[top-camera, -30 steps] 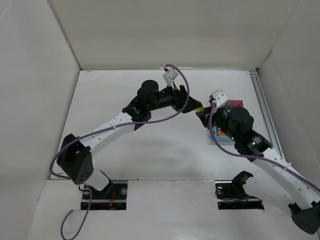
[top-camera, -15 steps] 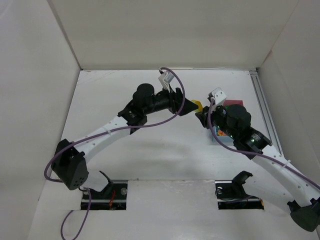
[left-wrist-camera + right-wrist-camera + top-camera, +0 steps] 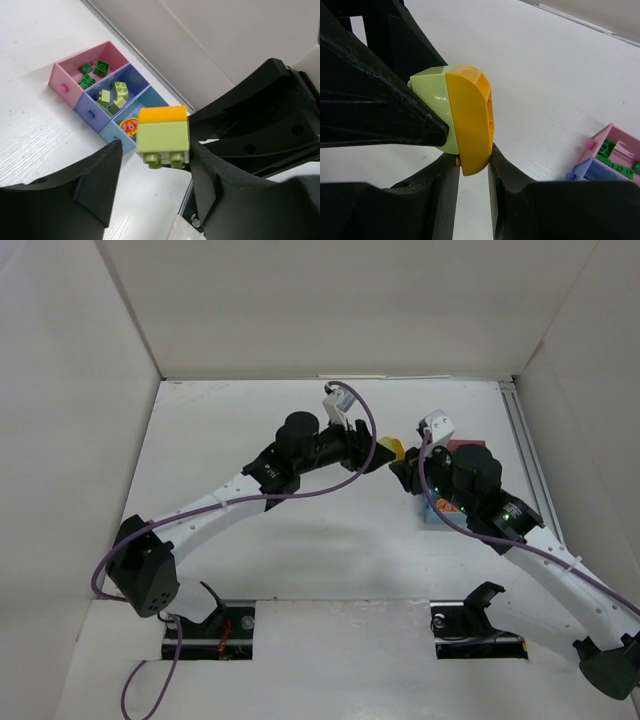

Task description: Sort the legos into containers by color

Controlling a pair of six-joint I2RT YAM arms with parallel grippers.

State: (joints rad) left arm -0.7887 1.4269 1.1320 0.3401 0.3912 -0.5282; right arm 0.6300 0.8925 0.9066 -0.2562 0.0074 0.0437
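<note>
- A white tabletop (image 3: 330,550) fills the middle of the overhead view, matte and faintly grained in the left wrist view (image 3: 30,125).
- A plain white back wall (image 3: 330,310) stands upright along its far edge.
- A white left wall (image 3: 60,440) and a white right wall (image 3: 590,420) slant outward from the tabletop's sides.
- A pale grey rail (image 3: 528,460) runs along the tabletop's right edge, just beside the right wall; the left wrist view shows it as a grey strip (image 3: 150,65) at the wall's foot.
- A white near panel (image 3: 340,660) lies across the front, with two dark rectangular openings, one left (image 3: 240,640) and one right (image 3: 500,645).
</note>
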